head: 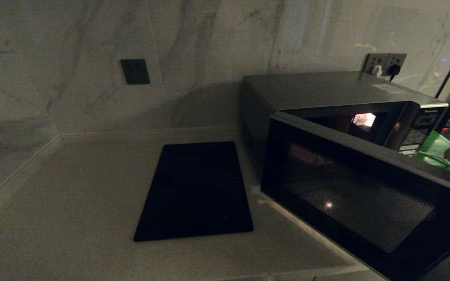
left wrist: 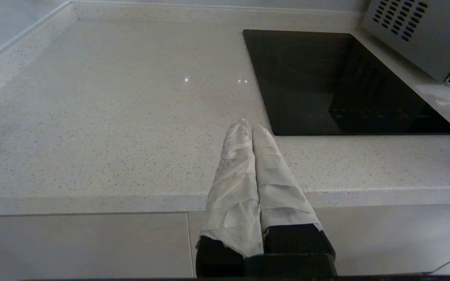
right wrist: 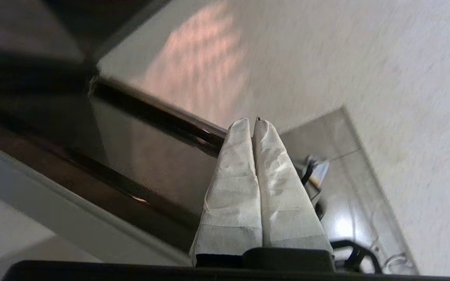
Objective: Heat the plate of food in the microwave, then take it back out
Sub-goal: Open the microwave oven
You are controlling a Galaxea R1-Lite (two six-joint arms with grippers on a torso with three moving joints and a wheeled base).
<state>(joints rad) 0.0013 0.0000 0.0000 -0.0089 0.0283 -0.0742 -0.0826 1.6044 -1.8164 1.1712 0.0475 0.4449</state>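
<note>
The microwave [head: 326,89] stands at the right of the counter. Its black glass door [head: 358,195] is swung out toward me, and the cavity behind it is dark. A small bright coloured patch [head: 363,120] glows inside; I cannot tell whether it is the plate of food. My right gripper [right wrist: 251,121] is shut with nothing in it, and its taped fingers [right wrist: 233,175] are close to the door's dark glass [right wrist: 139,156] and its edge. My left gripper [left wrist: 249,127] is shut and empty, parked well above the counter's front edge.
A flat black cooktop [head: 197,191] is set into the speckled counter [left wrist: 111,117] left of the microwave. A green board [head: 436,148] lies beyond the door at the far right. Wall sockets [head: 385,62] hold plugs behind the microwave. Its vented side [left wrist: 404,23] faces the cooktop.
</note>
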